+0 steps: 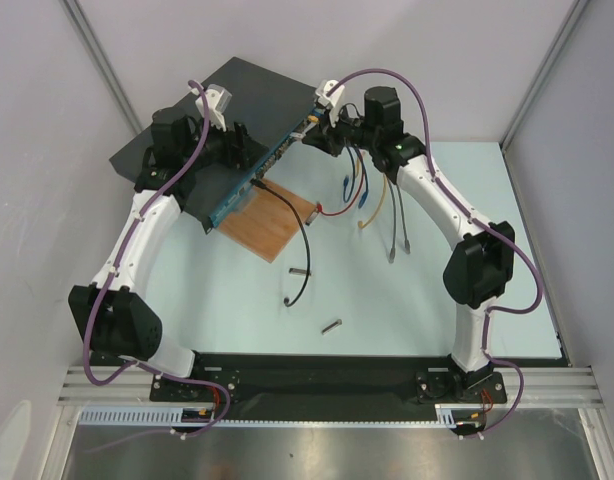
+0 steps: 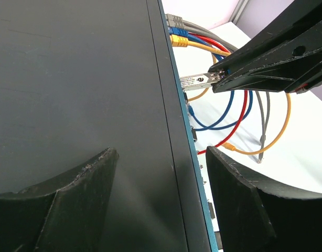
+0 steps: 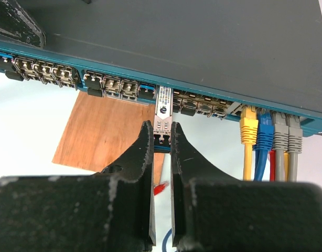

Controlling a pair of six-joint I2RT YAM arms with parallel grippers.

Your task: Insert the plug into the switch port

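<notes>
The switch (image 1: 237, 100) is a flat dark box with a blue front face (image 1: 272, 165), and it lies at the back left. A silver plug (image 3: 163, 113) sticks partway out of a port in the front row. My right gripper (image 3: 162, 128) is shut on the plug's rear end, one finger on each side. The left wrist view shows the same plug (image 2: 197, 80) beside the switch's top (image 2: 82, 94). My left gripper (image 2: 161, 152) stands open over the switch's front edge, one finger above the top and one past the blue face.
A brown wooden board (image 1: 277, 225) lies under the switch's front. Yellow (image 3: 248, 126), blue (image 3: 265, 131) and grey cables sit plugged in to the right of the plug and trail over the table. A black cable (image 1: 304, 255) with one end plugged into the switch's front and a small metal piece (image 1: 332, 325) lie nearer the arms.
</notes>
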